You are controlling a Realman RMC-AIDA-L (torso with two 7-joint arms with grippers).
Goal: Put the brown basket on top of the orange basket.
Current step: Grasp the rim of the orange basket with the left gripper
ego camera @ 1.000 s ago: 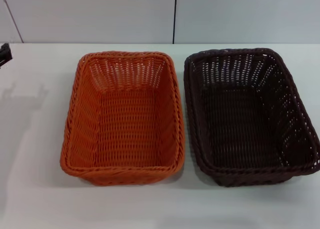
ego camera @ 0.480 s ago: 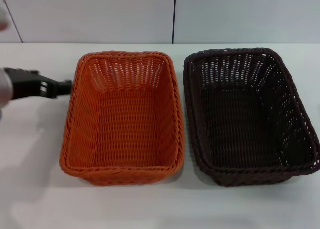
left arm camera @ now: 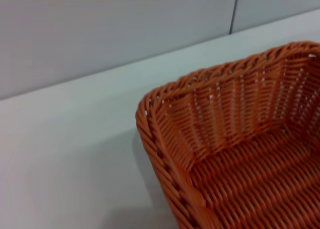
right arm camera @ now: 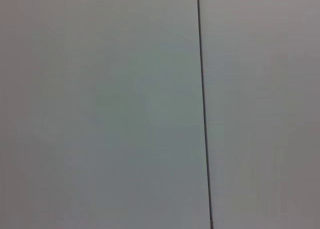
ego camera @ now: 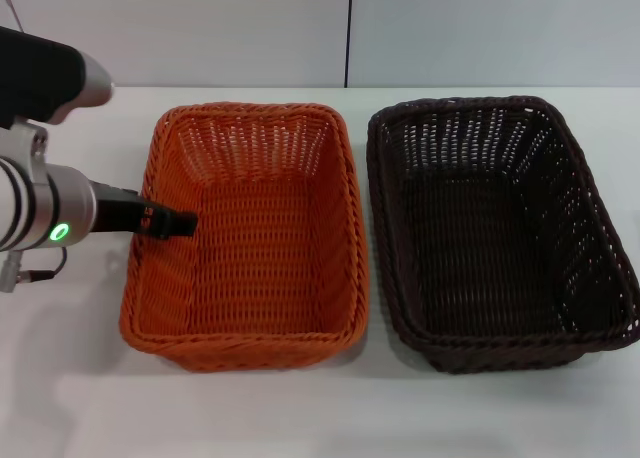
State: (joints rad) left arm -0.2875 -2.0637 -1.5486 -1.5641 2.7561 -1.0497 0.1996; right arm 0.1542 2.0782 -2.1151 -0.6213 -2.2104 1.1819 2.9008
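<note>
The orange basket [ego camera: 250, 238] stands on the white table [ego camera: 70, 378], left of centre in the head view. The brown basket [ego camera: 495, 233] stands right beside it on the right, empty, the two rims nearly touching. My left gripper [ego camera: 176, 221] reaches in from the left over the orange basket's left rim, its dark tip just inside the basket. The left wrist view shows a corner of the orange basket [left arm camera: 240, 139] close up, none of the fingers. My right gripper is out of view; its wrist view shows only the wall.
A pale panelled wall [ego camera: 200, 28] with a dark vertical seam [ego camera: 349, 28] runs behind the table. The table's back edge lies just behind both baskets. My left arm's silver wrist [ego camera: 40, 213] with a green light hangs over the table's left part.
My left arm has come in from the far left edge toward the right; its gripper went from outside the orange basket to over its left rim. Both baskets stayed put.
</note>
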